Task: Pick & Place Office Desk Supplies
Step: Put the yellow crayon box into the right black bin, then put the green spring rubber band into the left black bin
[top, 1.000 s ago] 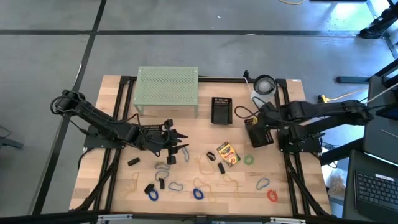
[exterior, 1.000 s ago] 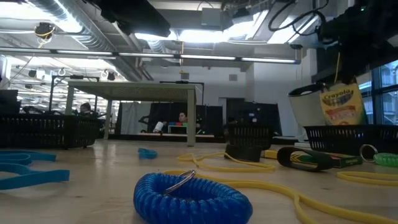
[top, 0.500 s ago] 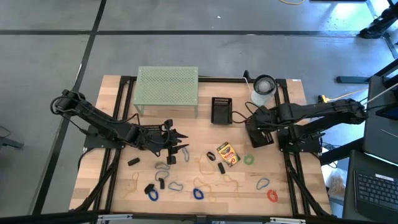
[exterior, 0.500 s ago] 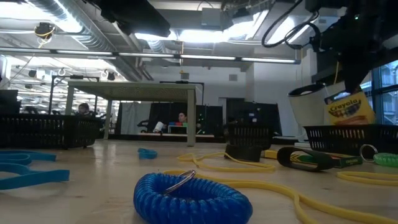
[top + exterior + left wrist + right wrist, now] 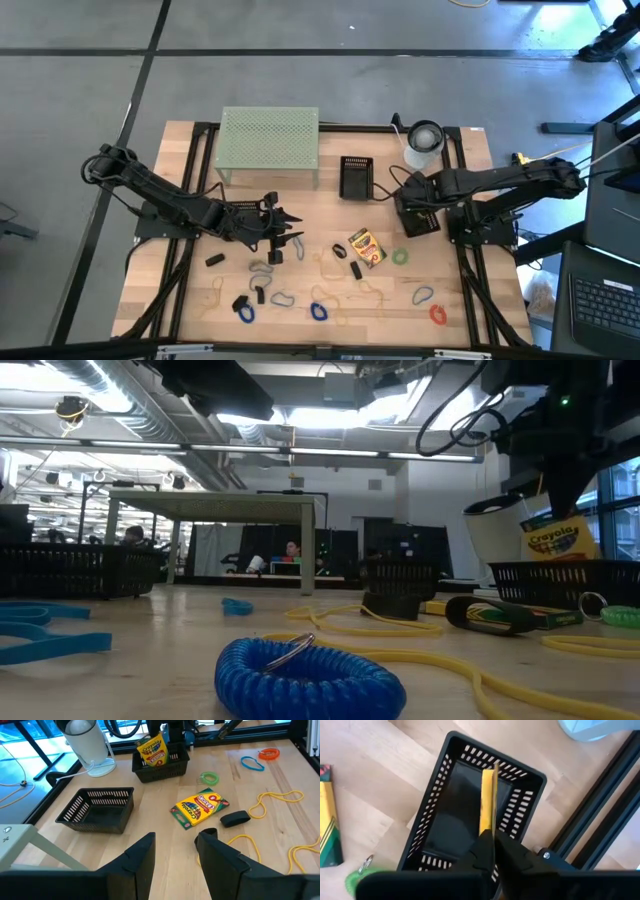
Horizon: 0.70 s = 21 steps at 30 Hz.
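Wooden tabletop [image 5: 300,215]; right gripper [image 5: 492,842] pinching crayon box [image 5: 488,802] directly above black basket [image 5: 445,815]. Risk: tipping over rim if released tilted.

The surface [image 5: 280,785] is seen as pale wood with visible grain, smooth and matt. The baskets [image 5: 97,810] look like black slotted plastic. The crayon box [image 5: 199,809] appears as printed, slightly glossy card. The blue clip [image 5: 305,678] looks coiled, with a metal ring
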Each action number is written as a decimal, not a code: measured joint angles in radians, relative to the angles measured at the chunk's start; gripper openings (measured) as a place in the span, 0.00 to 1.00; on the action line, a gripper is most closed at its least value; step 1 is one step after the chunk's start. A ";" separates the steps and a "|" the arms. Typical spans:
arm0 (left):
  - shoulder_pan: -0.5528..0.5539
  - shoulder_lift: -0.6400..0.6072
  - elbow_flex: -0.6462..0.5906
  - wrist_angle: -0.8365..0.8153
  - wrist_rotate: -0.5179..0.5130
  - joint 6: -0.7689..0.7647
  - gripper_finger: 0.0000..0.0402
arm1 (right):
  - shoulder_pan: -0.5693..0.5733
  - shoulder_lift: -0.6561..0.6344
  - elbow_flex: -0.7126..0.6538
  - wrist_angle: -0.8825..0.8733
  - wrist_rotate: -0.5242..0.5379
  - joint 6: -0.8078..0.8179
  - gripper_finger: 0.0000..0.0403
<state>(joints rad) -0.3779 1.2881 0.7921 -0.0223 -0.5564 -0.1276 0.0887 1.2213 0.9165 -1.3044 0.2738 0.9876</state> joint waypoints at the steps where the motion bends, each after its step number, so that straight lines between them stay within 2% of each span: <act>1: 0.000 0.000 0.000 0.000 0.000 0.000 0.36 | 0.000 0.000 0.000 -0.001 0.005 0.000 0.08; 14: 0.000 0.000 0.000 -0.003 0.000 0.000 0.36 | 0.000 -0.001 0.001 -0.004 -0.009 -0.005 0.40; 21: 0.000 0.000 0.000 -0.003 0.000 -0.016 0.36 | 0.000 -0.002 0.118 -0.057 -0.020 -0.004 0.45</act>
<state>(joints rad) -0.3779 1.2881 0.7921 -0.0250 -0.5562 -0.1431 0.0887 1.2198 1.0349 -1.3609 0.2539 0.9836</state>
